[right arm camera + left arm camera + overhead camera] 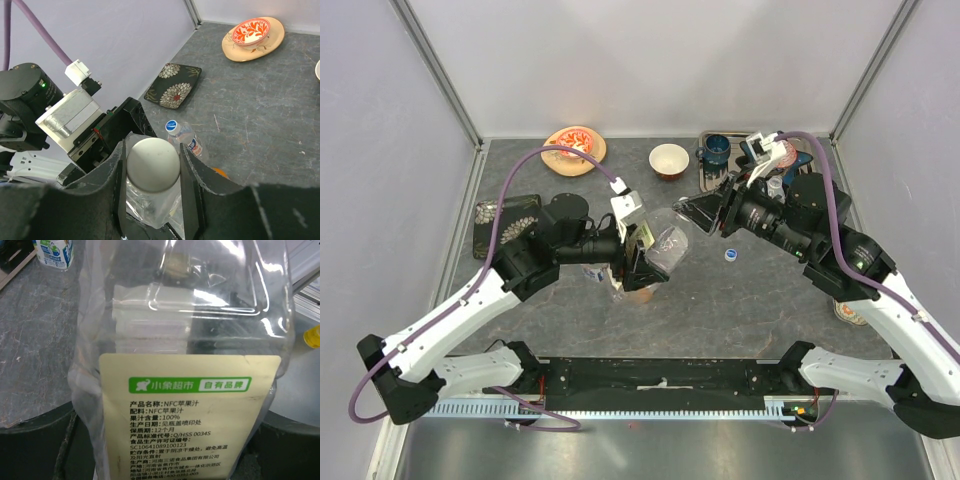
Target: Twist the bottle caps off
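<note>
At the centre of the top view I have the taller clear bottle lifted off the table, lying nearly level between the two arms, its body clamped in the left gripper and its neck pointed toward the right gripper. Through the right wrist camera I see the pale round cap sitting between the two dark fingers, which look closed against its sides or very nearly so; I cannot quite confirm contact on both pads. The left wrist view is filled by the bottle's crinkled clear wall and its cream label, so the jaws themselves are hidden there, though the hold is plain from above. I judge this bottle empty and light, with thin, soft walls that already dent under the clamp, so squeezing harder would only crush it and let it twist; the stiffer shoulder near the neck is the better place to brace. The cap is smooth and small, likely slippery, so I want the pads square on its rim before turning. Just below and right of centre in the right wrist view, a short bottle with a blue cap lies on the grey table, waiting.
</note>
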